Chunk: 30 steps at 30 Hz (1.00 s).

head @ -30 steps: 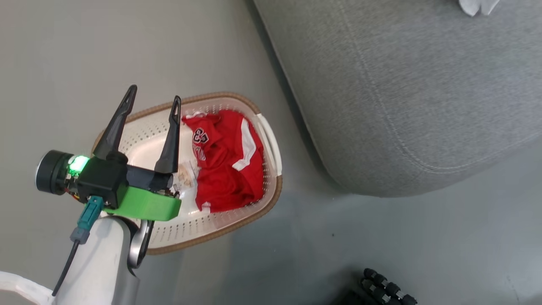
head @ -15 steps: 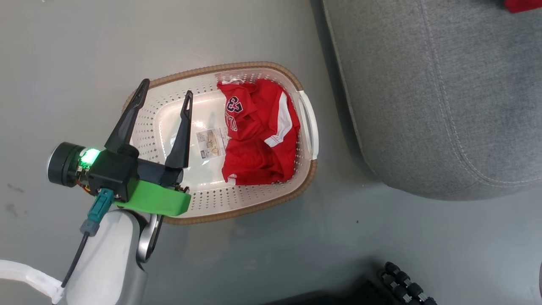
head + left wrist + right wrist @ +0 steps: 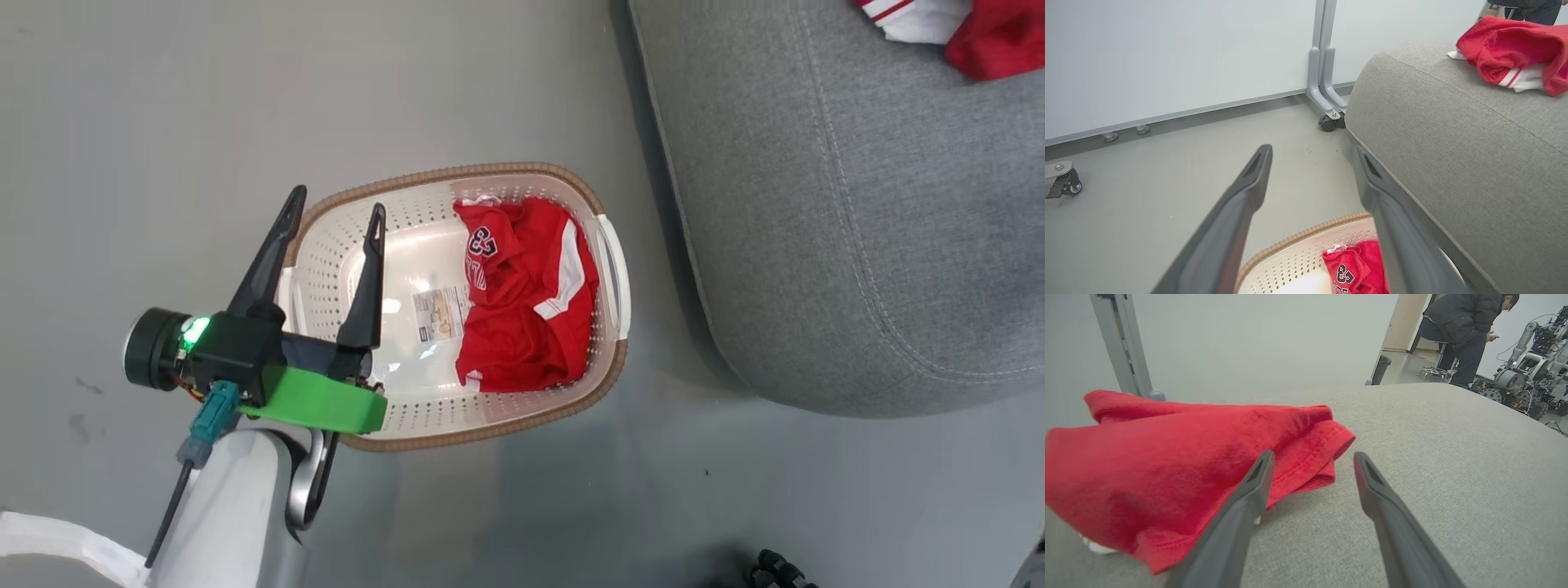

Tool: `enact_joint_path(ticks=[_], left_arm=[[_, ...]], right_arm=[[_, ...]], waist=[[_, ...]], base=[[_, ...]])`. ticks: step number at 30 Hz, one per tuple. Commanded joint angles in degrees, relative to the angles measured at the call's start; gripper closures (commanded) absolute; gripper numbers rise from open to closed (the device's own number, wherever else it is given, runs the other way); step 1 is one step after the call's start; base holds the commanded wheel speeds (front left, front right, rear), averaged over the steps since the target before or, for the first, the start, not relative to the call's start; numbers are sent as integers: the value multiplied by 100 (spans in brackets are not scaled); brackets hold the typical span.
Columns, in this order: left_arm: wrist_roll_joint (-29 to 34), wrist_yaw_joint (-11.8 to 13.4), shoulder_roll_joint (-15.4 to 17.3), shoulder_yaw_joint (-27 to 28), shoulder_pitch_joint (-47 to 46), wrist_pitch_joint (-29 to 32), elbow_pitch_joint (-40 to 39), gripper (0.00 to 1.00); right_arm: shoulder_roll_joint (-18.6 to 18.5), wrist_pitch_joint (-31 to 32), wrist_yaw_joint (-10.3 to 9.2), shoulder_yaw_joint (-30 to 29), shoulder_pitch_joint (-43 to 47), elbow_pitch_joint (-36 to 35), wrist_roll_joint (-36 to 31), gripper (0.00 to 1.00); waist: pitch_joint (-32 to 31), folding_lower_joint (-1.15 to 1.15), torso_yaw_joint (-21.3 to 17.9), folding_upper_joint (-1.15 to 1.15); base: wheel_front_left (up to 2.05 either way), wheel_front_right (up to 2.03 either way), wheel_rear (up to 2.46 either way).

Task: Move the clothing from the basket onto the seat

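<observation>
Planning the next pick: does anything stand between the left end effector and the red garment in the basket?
Nothing visible. The open left end effector hangs over the basket's bare end; the red garment lies at the other end, with a flat paper label on the bottom between them.

Smooth grey floor (image 3: 163,122); a pale partition wall (image 3: 1167,53) on grey castor legs (image 3: 1319,81); a person (image 3: 1466,322) sits in front of a doorway.

In the left wrist view a white partition panel (image 3: 1167,53) stands at 10 o'clock over the grey floor (image 3: 1126,196), its 2 grey metal legs (image 3: 1323,73) ending in black castors (image 3: 1327,122) at 12 o'clock. In the right wrist view a person (image 3: 1461,318) in dark clothes sits at 2 o'clock, a grey wheeled machine (image 3: 1523,375) beside them nearer 3 o'clock.
</observation>
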Motion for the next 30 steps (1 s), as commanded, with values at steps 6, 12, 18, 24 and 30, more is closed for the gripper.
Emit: enact_joint_path(ticks=[6, 12, 18, 24, 30], left_arm=[[-273, 87, -198, 264, 481, 0, 241, 0], [-485, 185, -340, 602, 912, 1, 425, 0], [-590, 237, -386, 917, 1453, 2, 350, 0], [-692, 242, -387, 1048, 1958, 2, -55, 0], [-576, 187, -388, 1131, 2415, 2, -454, 0]], right_arm=[[166, -18, -10, 796, 1125, -687, 155, 0], [167, -18, -9, 2047, 2201, -1233, 575, 0], [294, -18, -10, 3033, 2892, -1620, 889, 0], [501, -18, -10, 3413, 3265, -1989, 852, 0], [747, -18, -10, 3532, 3745, -2441, 726, 0]], waist=[[-1122, 0, 170, 0], [-1835, 0, 492, 0], [-2460, 0, 767, 0], [-2961, 0, 964, 0], [-3310, 0, 1039, 0]], base=[[0, 0, 0], [0, 0, 0], [0, 0, 0], [0, 0, 0], [0, 0, 0]])
